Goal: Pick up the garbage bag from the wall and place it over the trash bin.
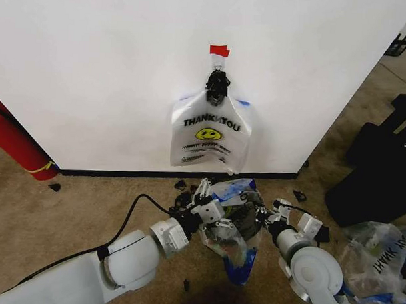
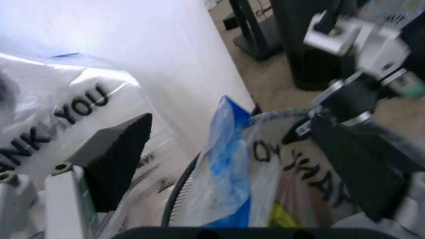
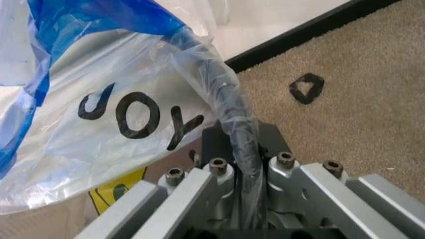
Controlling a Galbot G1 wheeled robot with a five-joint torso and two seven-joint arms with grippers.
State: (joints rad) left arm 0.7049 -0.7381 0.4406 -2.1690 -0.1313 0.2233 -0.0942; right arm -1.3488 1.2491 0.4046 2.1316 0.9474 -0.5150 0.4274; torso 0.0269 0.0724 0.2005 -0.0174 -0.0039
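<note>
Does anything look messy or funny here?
A little messy: black scraps lie scattered on the carpet by the wall, and the garbage bag is crumpled and lopsided, its edge pinched in the right gripper.

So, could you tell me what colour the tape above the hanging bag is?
Red tape, clearest in the head view.

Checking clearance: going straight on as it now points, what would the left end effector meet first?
Probably the garbage bag draped over the trash bin, right between the left end effector's open fingers; depth is unclear.
</note>
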